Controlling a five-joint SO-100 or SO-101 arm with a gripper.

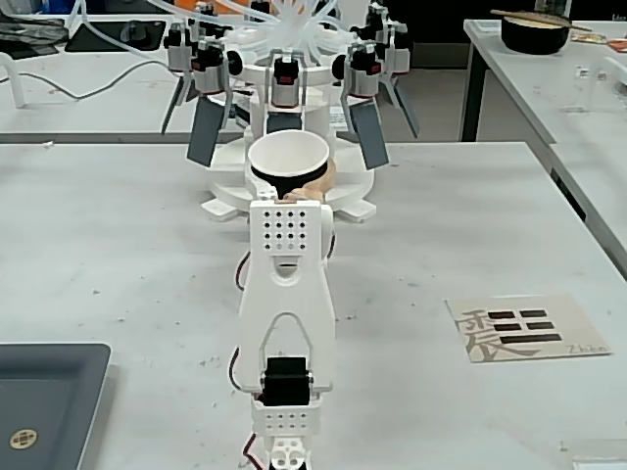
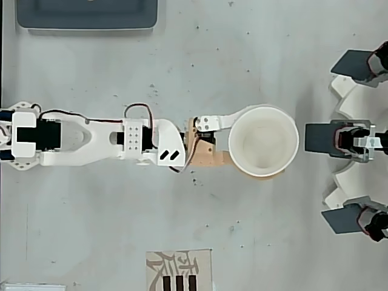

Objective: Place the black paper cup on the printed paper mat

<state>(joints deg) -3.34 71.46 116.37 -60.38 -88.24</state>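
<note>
The black paper cup [image 1: 287,157] stands upright between my gripper's fingers, its white inside and rim facing up; only a sliver of black wall shows in the fixed view. In the overhead view the cup [image 2: 263,145] sits at the arm's tip, with a white finger [image 2: 225,120] on one side and a tan finger [image 2: 213,162] on the other. My gripper [image 1: 294,191] [image 2: 250,145] is shut on the cup. Its base is hidden behind the arm. The printed paper mat [image 1: 529,328] [image 2: 179,270] lies flat on the table, well apart from the cup.
A white multi-armed rig [image 1: 284,78] [image 2: 357,139] with dark grey paddles stands just beyond the cup. A dark grey tray [image 1: 49,392] [image 2: 85,15] lies on the side opposite the mat. A dark bowl [image 1: 534,31] sits on a far table.
</note>
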